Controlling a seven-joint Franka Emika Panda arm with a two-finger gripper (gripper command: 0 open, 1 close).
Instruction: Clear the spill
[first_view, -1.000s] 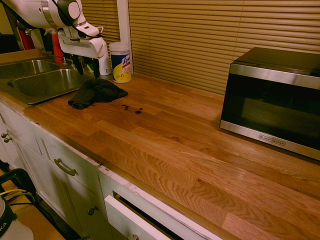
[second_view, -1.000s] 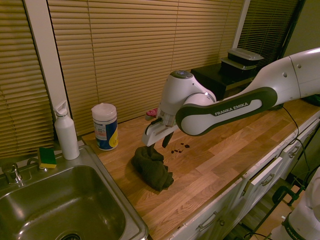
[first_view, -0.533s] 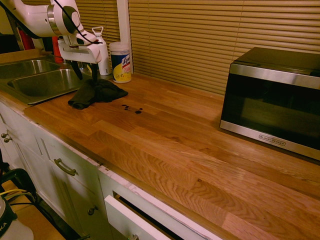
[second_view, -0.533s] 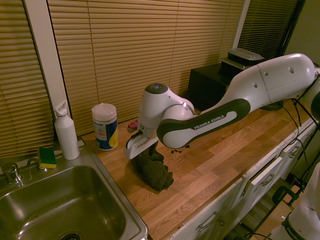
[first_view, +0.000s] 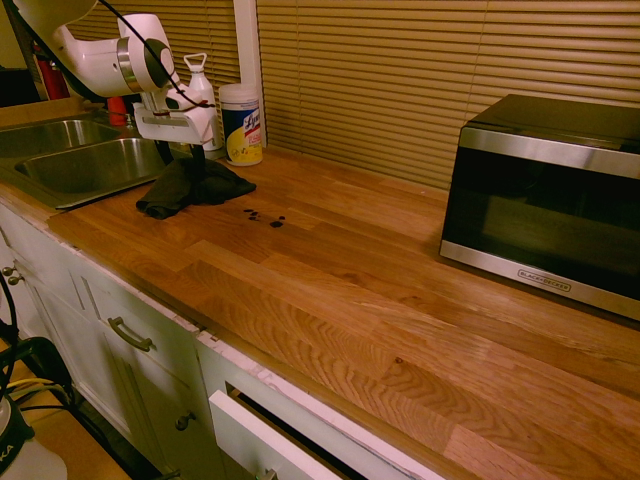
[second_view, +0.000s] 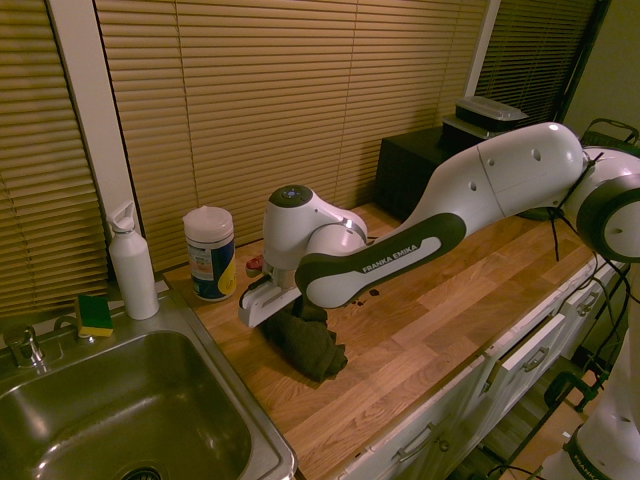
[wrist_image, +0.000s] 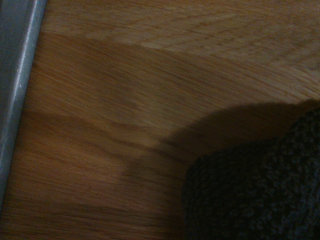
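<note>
Taking the cloth (first_view: 182, 188) as our landmark, we see the gripper (first_view: 180, 152) right at it, over its sink side, fingers spread apart; we cannot tell whether they touch the fabric. The spill (first_view: 266, 218), a few small dark drops, lies on the table (first_view: 330, 290) near the cloth, on the side toward the microwave (first_view: 550, 200), which stands well apart from it. The sink (second_view: 130, 410) is just beside the cloth on the opposite side. Behind the cloth, toward the blinds (first_view: 360, 80), we find the wipes tub (second_view: 211, 255) and the white bottle (second_view: 134, 270), both upright.
</note>
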